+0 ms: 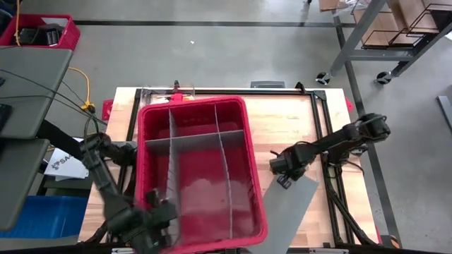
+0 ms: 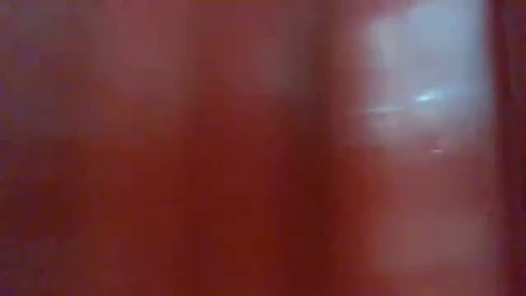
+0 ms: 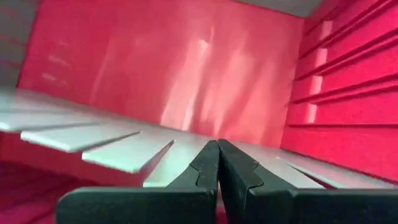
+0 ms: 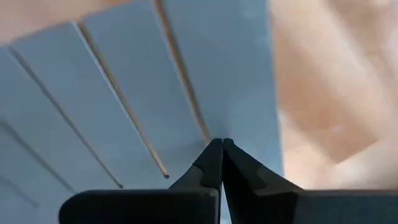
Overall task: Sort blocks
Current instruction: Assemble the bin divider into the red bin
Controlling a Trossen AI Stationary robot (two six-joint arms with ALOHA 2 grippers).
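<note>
No blocks show in any view. A large red bin stands on the wooden table, with grey slotted dividers upright inside it. My left gripper is shut over the bin's near left corner. In its wrist view the shut fingertips stand at the slotted edge of a grey divider. My right gripper is shut and points down at the far edge of a loose grey divider sheet. That sheet lies flat on the table to the right of the bin. The low view is filled by a red blur. My left gripper's shut fingertips stand in front of the divider's slotted edge inside the bin; whether they touch it I cannot tell. My right gripper's shut fingertips point down at the flat sheet near its edge; whether they press on it I cannot tell.
Black frame rails run along the table's sides and far edge. Bare wood shows to the right of the bin. Beyond the table stand a metal rack at the far right and a red crate at the far left.
</note>
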